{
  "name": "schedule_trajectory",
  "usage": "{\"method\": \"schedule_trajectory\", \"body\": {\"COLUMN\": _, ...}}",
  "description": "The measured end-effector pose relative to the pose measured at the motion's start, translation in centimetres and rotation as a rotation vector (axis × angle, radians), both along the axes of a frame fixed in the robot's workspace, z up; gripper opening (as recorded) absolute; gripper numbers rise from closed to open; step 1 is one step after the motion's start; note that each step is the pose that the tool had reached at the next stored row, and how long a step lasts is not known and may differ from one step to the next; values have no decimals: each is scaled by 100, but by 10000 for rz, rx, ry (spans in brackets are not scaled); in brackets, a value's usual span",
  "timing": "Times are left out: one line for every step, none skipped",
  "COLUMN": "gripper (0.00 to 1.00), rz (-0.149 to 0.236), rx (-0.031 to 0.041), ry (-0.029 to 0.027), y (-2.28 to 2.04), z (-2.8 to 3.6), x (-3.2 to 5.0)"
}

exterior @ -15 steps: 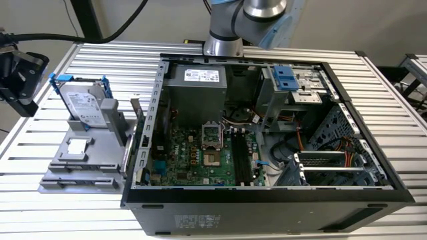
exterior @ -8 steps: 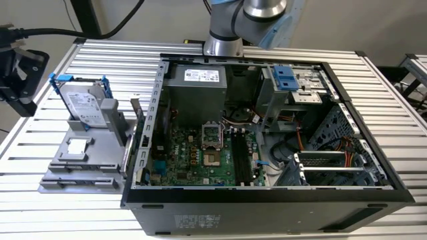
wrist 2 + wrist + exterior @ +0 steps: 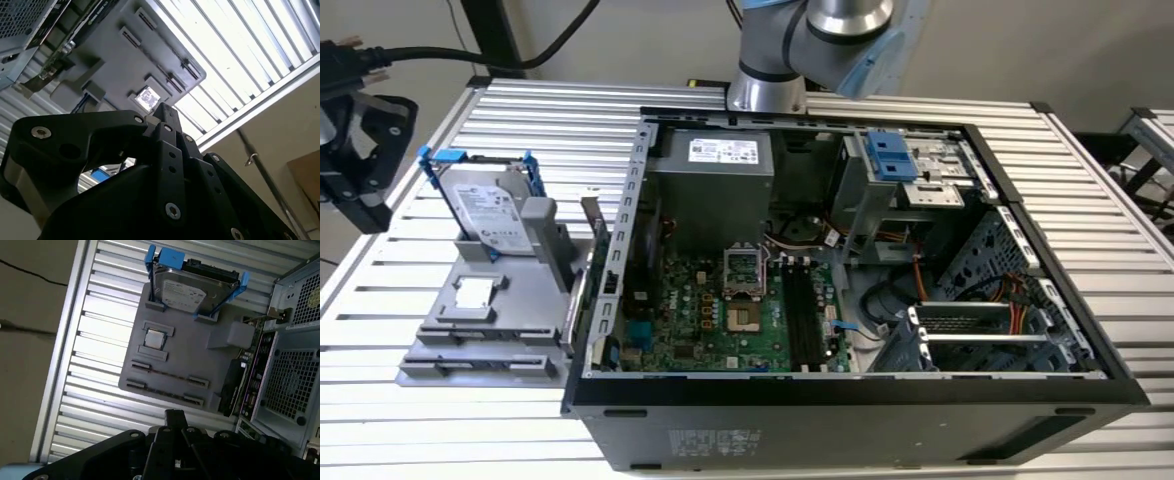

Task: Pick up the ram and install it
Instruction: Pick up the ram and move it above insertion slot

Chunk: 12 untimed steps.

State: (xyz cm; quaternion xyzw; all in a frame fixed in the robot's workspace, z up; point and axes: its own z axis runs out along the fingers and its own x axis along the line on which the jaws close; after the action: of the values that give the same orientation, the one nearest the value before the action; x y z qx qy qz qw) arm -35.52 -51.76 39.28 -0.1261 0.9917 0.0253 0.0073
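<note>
The tool (image 3: 174,414), seen in both wrist views (image 3: 167,111), has its fingertips pressed together with nothing between them. It hangs above the slatted table (image 3: 95,305), clear of everything. Ahead of its tip lies the grey holder plate (image 3: 195,360). The ram (image 3: 165,375) stands there edge-on as a thin strip between small clips, the item nearest the tool. Beyond the ram sit a processor chip (image 3: 153,339) and, farther still, a hard drive (image 3: 192,287) in a blue bracket. The open computer case (image 3: 295,370) stands beside the plate.
</note>
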Motion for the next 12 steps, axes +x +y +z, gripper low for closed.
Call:
{"method": "schedule_trajectory", "body": {"gripper": 0, "rz": 162, "rx": -1, "ry": -1, "y": 0, "z": 0, "x": 0}}
{"method": "schedule_trajectory", "body": {"gripper": 0, "rz": 323, "rx": 0, "ry": 0, "y": 0, "z": 1, "x": 0}}
{"method": "schedule_trajectory", "body": {"gripper": 0, "rz": 477, "rx": -2, "ry": -1, "y": 0, "z": 1, "x": 0}}
{"method": "schedule_trajectory", "body": {"gripper": 0, "rz": 618, "rx": -3, "ry": -1, "y": 0, "z": 1, "x": 0}}
{"method": "schedule_trajectory", "body": {"gripper": 0, "rz": 758, "rx": -3, "ry": -1, "y": 0, "z": 2, "x": 0}}
{"method": "schedule_trajectory", "body": {"gripper": 0, "rz": 895, "rx": -4, "ry": -1, "y": 0, "z": 2, "x": 0}}
{"method": "schedule_trajectory", "body": {"gripper": 0, "rz": 1039, "rx": -4, "ry": -1, "y": 0, "z": 2, "x": 0}}
{"method": "schedule_trajectory", "body": {"gripper": 0, "rz": 1178, "rx": -5, "ry": 0, "y": 0, "z": 3, "x": 0}}
{"method": "schedule_trajectory", "body": {"gripper": 0, "rz": 1323, "rx": -5, "ry": -1, "y": 0, "z": 3, "x": 0}}
{"method": "schedule_trajectory", "body": {"gripper": 0, "rz": 1469, "rx": -6, "ry": 0, "y": 0, "z": 4, "x": 0}}
{"method": "schedule_trajectory", "body": {"gripper": 0, "rz": 1618, "rx": -7, "ry": -1, "y": 0, "z": 5, "x": 0}}
{"method": "schedule_trajectory", "body": {"gripper": 0, "rz": 1764, "rx": -7, "ry": -1, "y": 0, "z": 5, "x": 0}}
